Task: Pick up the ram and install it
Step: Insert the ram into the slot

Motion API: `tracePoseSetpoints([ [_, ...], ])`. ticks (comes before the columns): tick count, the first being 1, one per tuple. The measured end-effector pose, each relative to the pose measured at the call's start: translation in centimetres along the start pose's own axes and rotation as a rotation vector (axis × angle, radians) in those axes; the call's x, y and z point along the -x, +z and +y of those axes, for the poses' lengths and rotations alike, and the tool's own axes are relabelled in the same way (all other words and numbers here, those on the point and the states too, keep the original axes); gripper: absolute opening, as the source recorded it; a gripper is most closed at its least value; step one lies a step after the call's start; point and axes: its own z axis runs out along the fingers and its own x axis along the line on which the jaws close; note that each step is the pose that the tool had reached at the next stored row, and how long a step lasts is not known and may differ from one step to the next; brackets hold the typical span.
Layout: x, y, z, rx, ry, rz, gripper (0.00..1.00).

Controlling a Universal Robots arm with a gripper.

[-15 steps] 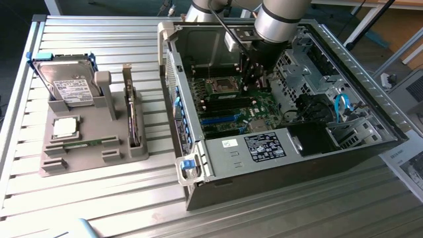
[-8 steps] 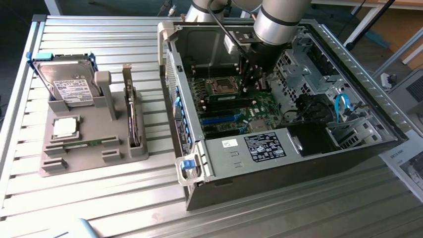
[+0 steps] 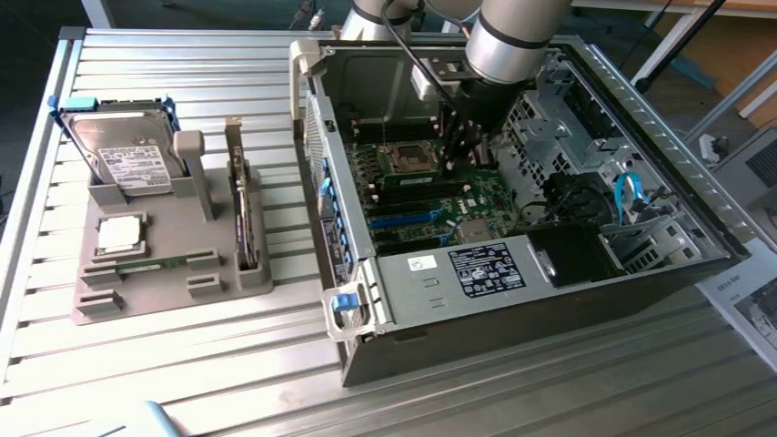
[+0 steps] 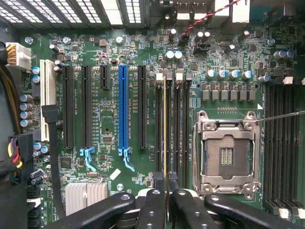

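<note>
The ram [image 4: 165,133] shows edge-on in the wrist view as a thin green-gold strip running along the row of dark memory slots [image 4: 177,129], beside the empty processor socket [image 4: 228,152]. My gripper [image 4: 165,187] is shut on one end of it, with a black finger [image 4: 152,202] on each side. I cannot tell whether the ram's lower edge touches a slot. In the exterior view my gripper [image 3: 465,153] reaches down into the open computer case [image 3: 486,273], over the motherboard [image 3: 425,214] close to the socket.
Case walls and a drive cage [image 3: 552,137] surround the arm. Black cables and a blue one [image 3: 625,196] lie at the exterior view's right. On the table, a grey holder [image 3: 158,291] carries a hard drive [image 3: 127,159], a square silver chip [image 3: 119,235] and a narrow green strip [image 3: 152,265].
</note>
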Motion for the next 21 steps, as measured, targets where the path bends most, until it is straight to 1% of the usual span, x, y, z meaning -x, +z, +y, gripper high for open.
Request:
tracePoseSetpoints([
  [6,0.0,0.13,0.0,0.0,0.0,-0.0001,0.12],
  [21,0.0,1.14,-0.01,0.0,0.0,0.0,0.12],
])
